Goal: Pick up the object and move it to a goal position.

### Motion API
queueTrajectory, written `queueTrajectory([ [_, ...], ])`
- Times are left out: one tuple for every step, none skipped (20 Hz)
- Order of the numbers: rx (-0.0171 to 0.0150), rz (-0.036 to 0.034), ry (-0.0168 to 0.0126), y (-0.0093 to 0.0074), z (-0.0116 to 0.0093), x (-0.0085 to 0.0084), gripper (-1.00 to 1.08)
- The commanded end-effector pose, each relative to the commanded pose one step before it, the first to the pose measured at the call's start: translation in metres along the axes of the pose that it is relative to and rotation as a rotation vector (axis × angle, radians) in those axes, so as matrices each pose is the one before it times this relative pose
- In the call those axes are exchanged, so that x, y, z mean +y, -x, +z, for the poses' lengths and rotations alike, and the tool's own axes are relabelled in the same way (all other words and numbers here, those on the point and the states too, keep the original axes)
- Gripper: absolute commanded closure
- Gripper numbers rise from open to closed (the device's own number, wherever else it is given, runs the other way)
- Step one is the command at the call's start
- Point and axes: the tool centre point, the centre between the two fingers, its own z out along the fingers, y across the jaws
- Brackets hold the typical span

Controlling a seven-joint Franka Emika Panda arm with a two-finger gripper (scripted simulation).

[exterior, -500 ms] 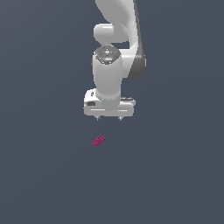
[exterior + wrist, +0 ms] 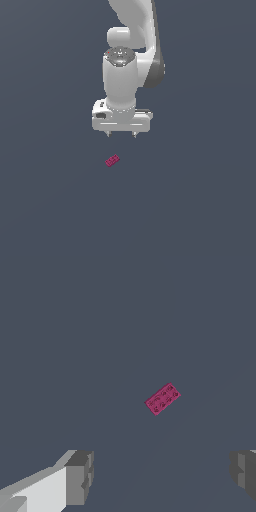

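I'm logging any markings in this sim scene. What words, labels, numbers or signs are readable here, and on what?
None can be read.
Pink brick: studs only, no lettering legible.
White hand: plain, no label visible.
Grey floor: bare of any sign.

place: simulator render, no real room | evidence: flat, featureless slate-grey ground (image 2: 50,200) filling both views | smooth, untextured white arm (image 2: 122,75) at 12 o'clock
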Motion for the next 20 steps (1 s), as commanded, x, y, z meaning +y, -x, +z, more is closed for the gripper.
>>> queueTrajectory([
  [0.00670,-0.00677,0.00483,-0.00082,-0.00307,0.00222,-0.92],
  [-0.00014,-0.00067,-0.00008,0.00006,-0.00004,-0.00012,-0.92],
  [-0.00080,0.00097,-0.00057,0.00007,0.00041,-0.00019,-0.92],
  [-0.00078,0.00249,-0.00060,0.00003,0.00056,-0.00025,-0.92],
  [-0.00071,0.00438,-0.00061,-0.00010,0.00078,0.00004,-0.92],
  [-0.00057,0.00616,-0.00056,-0.00021,0.00094,0.00025,-0.92],
  [-0.00049,0.00784,-0.00055,-0.00031,0.00113,0.00037,-0.92],
  [-0.00050,0.00956,-0.00060,-0.00039,0.00134,0.00050,-0.92],
  [-0.00062,0.01127,-0.00070,-0.00046,0.00159,0.00059,-0.92],
  [-0.00085,0.01290,-0.00086,-0.00051,0.00187,0.00061,-0.92],
  [-0.00108,0.01454,-0.00100,-0.00055,0.00215,0.00064,-0.92],
  [-0.00127,0.01620,-0.00111,-0.00060,0.00242,0.00070,-0.92],
  [-0.00138,0.01776,-0.00115,-0.00067,0.00265,0.00076,-0.92],
  [-0.00145,0.01943,-0.00116,-0.00075,0.00288,0.00086,-0.92],
  [-0.00155,0.02109,-0.00116,-0.00083,0.00312,0.00095,-0.92],
  [-0.00168,0.02276,-0.00117,-0.00090,0.00338,0.00102,-0.92],
  [-0.00183,0.02443,-0.00116,-0.00096,0.00364,0.00108,-0.92],
  [-0.00195,0.02612,-0.00112,-0.00104,0.00390,0.00116,-0.92],
  [-0.00205,0.02780,-0.00106,-0.00112,0.00416,0.00123,-0.92],
  [-0.00216,0.02950,-0.00097,-0.00121,0.00442,0.00131,-0.92],
])
